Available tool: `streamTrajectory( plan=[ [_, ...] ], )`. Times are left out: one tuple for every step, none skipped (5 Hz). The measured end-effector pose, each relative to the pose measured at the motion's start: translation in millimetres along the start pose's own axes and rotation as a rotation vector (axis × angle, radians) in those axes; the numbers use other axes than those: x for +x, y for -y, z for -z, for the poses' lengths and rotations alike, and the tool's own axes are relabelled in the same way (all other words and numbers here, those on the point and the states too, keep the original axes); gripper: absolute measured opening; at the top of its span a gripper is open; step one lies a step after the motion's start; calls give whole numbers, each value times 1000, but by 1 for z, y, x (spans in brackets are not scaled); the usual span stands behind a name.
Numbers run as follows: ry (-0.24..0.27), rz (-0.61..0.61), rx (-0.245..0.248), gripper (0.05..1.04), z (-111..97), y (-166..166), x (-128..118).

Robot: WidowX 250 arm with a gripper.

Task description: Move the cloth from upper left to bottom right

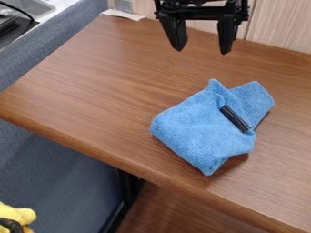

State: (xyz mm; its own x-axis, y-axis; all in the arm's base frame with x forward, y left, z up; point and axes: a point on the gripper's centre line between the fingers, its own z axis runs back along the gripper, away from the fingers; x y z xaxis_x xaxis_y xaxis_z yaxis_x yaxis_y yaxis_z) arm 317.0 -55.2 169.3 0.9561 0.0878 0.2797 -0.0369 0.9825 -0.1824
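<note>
Evidently, the black two-finger tool (201, 51) is hanging at twelve o'clock over the brown wooden counter (91, 86), its fingers standing wide apart and gripping nothing. The folded blue fabric cloth (197, 125) is lying on the counter, toward six o'clock from the tool, its long axis running roughly from seven to one o'clock. A narrow black strip (235, 119) is crossing its upper face. At eleven o'clock, a grey metal sink (42, 7) is showing; its contents are remaining undetermined.

The brown wood-grain tabletop (91, 77) lies open left of and beyond the folded blue cloth (203, 125); the pale wood-panelled wall (282, 27) (upright) bars the far side.
</note>
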Motion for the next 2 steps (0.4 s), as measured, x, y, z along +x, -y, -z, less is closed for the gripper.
streamTrajectory(
  plan=[
    [-2, 4, 1, 999, 0, 0, 0],
    [0, 2, 0, 999, 0, 0, 0]
  ],
)
